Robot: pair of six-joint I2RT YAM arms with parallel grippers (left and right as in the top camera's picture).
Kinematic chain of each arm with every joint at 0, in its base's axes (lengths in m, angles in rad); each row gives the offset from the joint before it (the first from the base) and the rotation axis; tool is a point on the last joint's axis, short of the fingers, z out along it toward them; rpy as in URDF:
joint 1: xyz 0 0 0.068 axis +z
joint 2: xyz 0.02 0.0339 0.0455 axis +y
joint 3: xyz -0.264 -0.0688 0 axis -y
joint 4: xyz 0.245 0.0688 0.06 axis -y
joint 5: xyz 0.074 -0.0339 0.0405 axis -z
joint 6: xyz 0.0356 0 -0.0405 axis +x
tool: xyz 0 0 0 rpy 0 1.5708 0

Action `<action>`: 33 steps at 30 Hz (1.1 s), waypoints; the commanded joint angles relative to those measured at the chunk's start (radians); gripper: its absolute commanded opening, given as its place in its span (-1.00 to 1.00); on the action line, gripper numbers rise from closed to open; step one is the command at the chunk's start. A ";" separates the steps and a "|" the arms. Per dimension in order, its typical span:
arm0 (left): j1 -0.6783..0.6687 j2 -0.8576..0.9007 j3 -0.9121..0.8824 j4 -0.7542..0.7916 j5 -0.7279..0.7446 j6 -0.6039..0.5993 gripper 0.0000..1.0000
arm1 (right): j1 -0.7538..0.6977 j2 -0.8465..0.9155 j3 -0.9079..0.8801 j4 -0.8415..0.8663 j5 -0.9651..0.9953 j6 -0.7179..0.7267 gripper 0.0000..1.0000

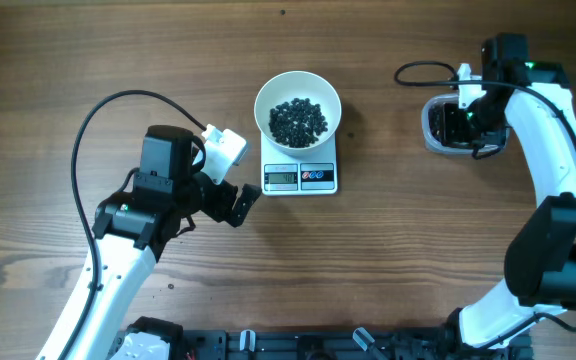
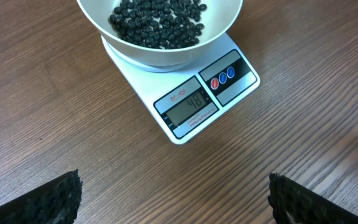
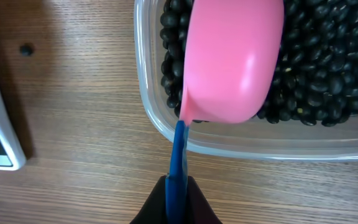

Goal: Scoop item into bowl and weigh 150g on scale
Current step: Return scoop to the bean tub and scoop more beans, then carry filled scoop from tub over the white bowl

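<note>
Tiny black beans (image 1: 298, 121) piled in wht bowl (image 1: 267, 99).

quick headcount: round white smooth-sided bowl (image 1: 266, 100) – 1. small white rectangular digital scale (image 1: 300, 178) – 1, with 1 grey LCD display (image 2: 188, 104) and 3 tiny round buttons (image 2: 222, 76) (1 red, 2 blue). clear rounded plastic tub (image 3: 157, 118) – 1. pink plastic scoop with blue handle (image 3: 232, 62) – 1. white robot arms – 2: left arm (image 1: 118, 255), right arm (image 1: 553, 130). tiny round black beans (image 1: 299, 120) – way too many to count, 2 heaps, one in bowl, one in tub. wooden table (image 1: 68, 60) – 1.
</note>
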 commanded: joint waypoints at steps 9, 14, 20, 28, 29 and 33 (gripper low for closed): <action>-0.003 0.006 -0.010 0.003 0.016 0.002 1.00 | -0.153 0.016 -0.007 -0.017 -0.288 -0.049 -0.92; -0.003 0.006 -0.010 0.003 0.016 0.002 1.00 | -0.242 0.016 -0.007 -0.021 -0.380 -0.075 -0.91; -0.003 0.006 -0.010 0.003 0.016 0.002 1.00 | -0.350 0.016 -0.007 -0.033 -0.480 -0.126 -0.91; -0.003 0.006 -0.010 0.003 0.016 0.002 1.00 | -0.422 0.016 -0.007 -0.059 -0.678 -0.235 -0.91; -0.003 0.006 -0.010 0.003 0.016 0.002 1.00 | -0.420 0.016 -0.007 -0.058 -0.695 -0.235 -0.92; -0.003 0.006 -0.010 0.003 0.016 0.002 1.00 | -0.399 0.016 -0.007 -0.057 -0.822 -0.257 -0.91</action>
